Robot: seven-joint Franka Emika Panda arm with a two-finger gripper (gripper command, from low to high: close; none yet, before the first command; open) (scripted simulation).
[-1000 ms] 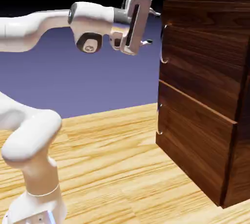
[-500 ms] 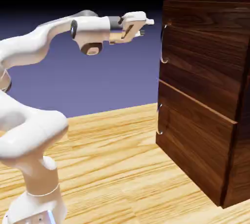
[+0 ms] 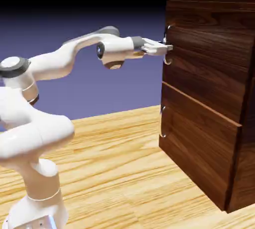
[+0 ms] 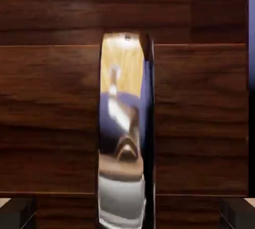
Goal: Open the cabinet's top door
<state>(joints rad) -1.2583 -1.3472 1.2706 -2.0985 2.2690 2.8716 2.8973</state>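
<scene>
The cabinet (image 3: 247,138) of dark wood grain stands at the right of the exterior view. Its top door (image 3: 209,58) is closed flush and carries a curved silver handle (image 3: 168,61) at its left edge. My gripper (image 3: 169,48) reaches level to the right and sits at that handle. In the hand view the handle (image 4: 124,133) runs upright and large through the middle of the door's wood (image 4: 50,98). Two grey fingertips (image 4: 17,214) show at the bottom corners, one on each side of the handle and apart from it. The gripper (image 4: 127,215) stands open around the handle.
Below the top door is a shorter lower panel (image 3: 199,148) with its own small handle (image 3: 162,121). The cabinet rests on a light wooden table (image 3: 114,173). The arm's base (image 3: 40,203) rises at the lower left.
The arm has stretched to the right and the hand has dropped a little, going from just left of the cabinet to the top door's handle. The hand has rolled level.
</scene>
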